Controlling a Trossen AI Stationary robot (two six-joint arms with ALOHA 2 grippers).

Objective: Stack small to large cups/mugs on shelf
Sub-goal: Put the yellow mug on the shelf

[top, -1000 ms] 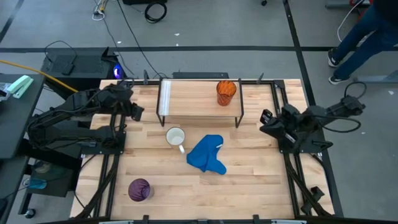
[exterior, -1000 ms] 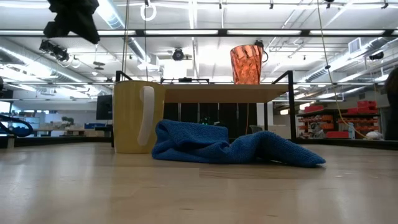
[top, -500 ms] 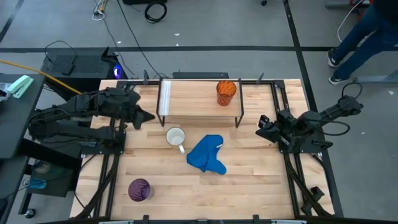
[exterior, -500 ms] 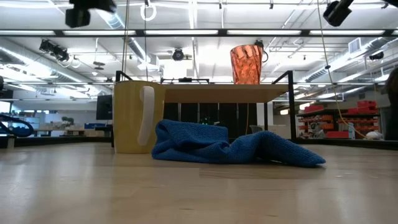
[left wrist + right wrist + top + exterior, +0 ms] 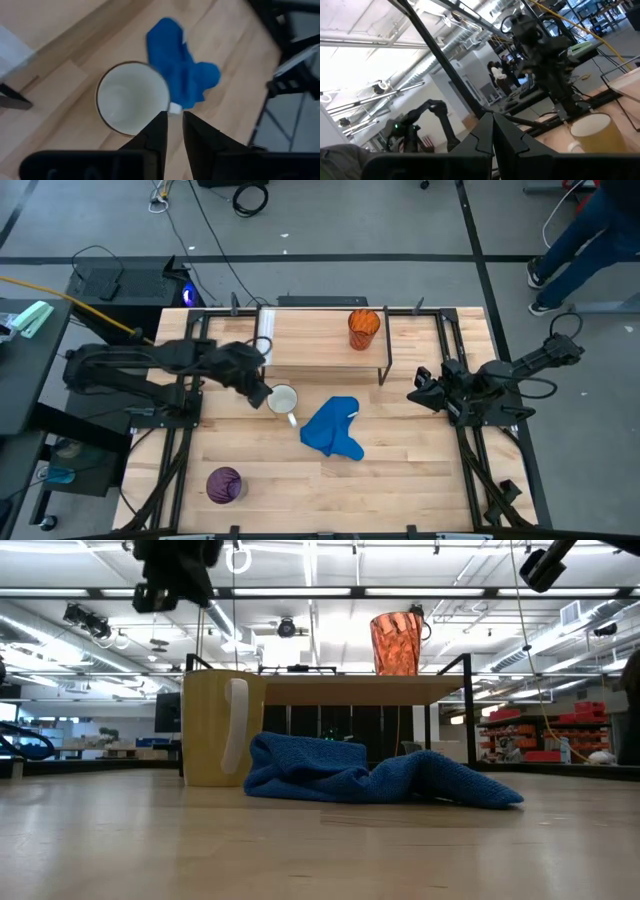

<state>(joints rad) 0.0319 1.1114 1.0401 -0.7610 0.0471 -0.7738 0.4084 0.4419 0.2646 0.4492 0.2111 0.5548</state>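
Observation:
The white handled mug (image 5: 283, 399) stands upright on the table in front of the shelf (image 5: 310, 340), its handle (image 5: 174, 107) toward the blue cloth. My left gripper (image 5: 260, 391) hovers above the mug's left rim with a narrow gap between its fingertips (image 5: 174, 117), touching nothing; in the low view it (image 5: 175, 575) is well above the mug (image 5: 222, 728). The translucent orange cup (image 5: 364, 327) stands on the shelf's right part. The purple cup (image 5: 224, 484) stands at the near left. My right gripper (image 5: 415, 394) is shut and empty, raised at the table's right.
A crumpled blue cloth (image 5: 333, 429) lies right of the mug, close to its handle. The shelf's black wire legs (image 5: 384, 370) stand just beyond the mug. Bare wood shows at the near right. A person's legs (image 5: 580, 240) show on the floor beyond the table's far right.
My left gripper has swung from beside the shelf's left end toward the table's right and near edge, ending over the mug. My right gripper has come down a little. The cups, mug and cloth have stayed put.

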